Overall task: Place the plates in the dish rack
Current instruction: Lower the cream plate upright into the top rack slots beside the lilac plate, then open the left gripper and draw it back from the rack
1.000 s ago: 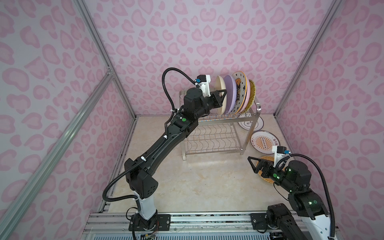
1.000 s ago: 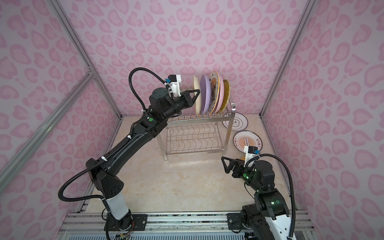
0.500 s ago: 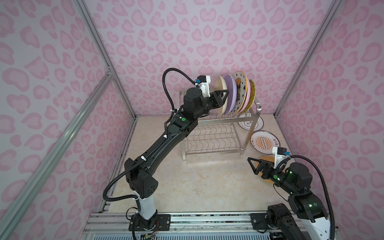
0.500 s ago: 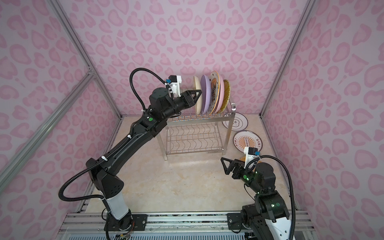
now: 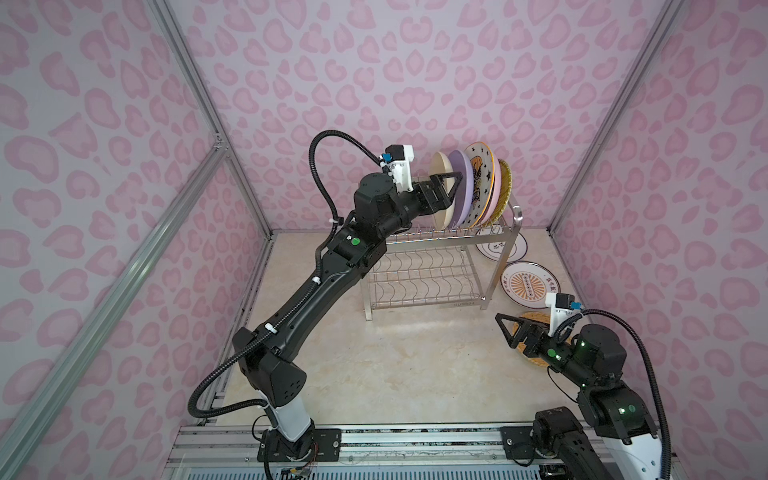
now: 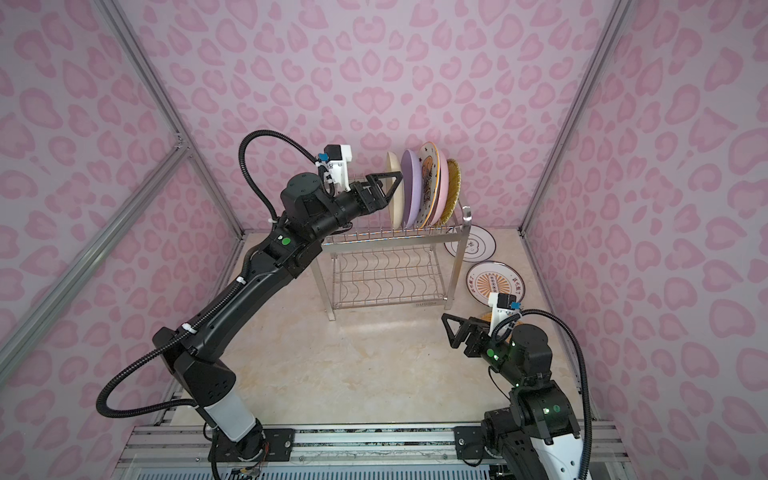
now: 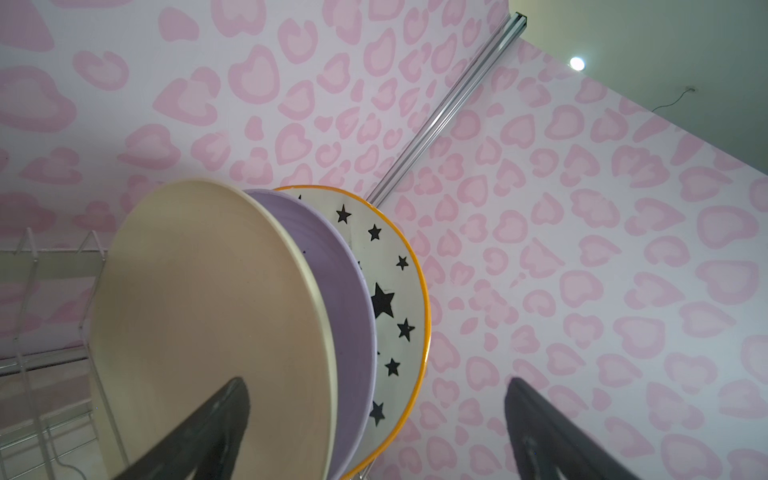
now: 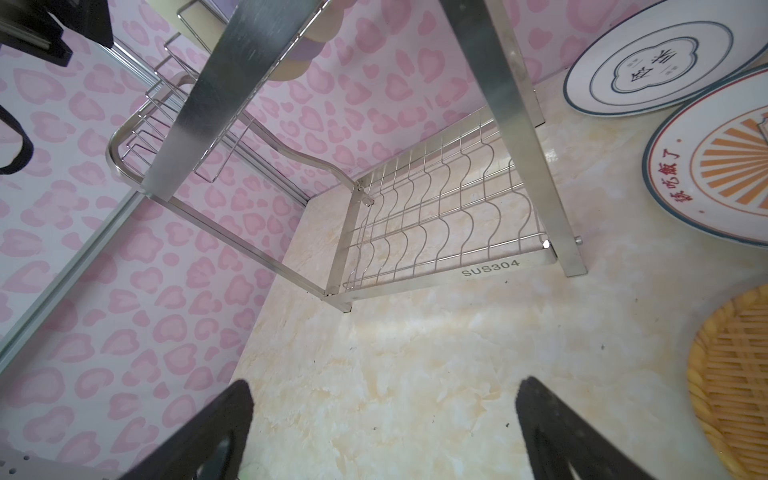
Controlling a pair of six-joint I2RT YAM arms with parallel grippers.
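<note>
In both top views five plates (image 5: pixel 461 166) stand on edge at the right end of the dish rack (image 5: pixel 432 243), cream plate (image 5: pixel 440 166) leftmost. The left claw (image 5: pixel 453 185) is at it; the right claw (image 5: pixel 505 330) hovers over the worktop (image 5: pixel 395 365) near a flat wicker plate (image 5: pixel 536 322). Left wrist: claw wide, one finger (image 7: pixel 208 432) across the cream plate's face. Right wrist: claw wide above worktop; two printed plates (image 8: pixel 665 54) lie right of the rack.

The left arm (image 5: pixel 316 291) is extended from its base at 6 o'clock up toward 12 o'clock in both top views. Its wrist is raised high, and the left gripper (image 5: pixel 451 187) is pointed toward 2 o'clock, jaws spread wide. The right arm (image 5: pixel 598 374) is folded low at 4 o'clock. The right gripper (image 5: pixel 505 328) is aimed toward 10 o'clock, jaws likewise parted wide.
</note>
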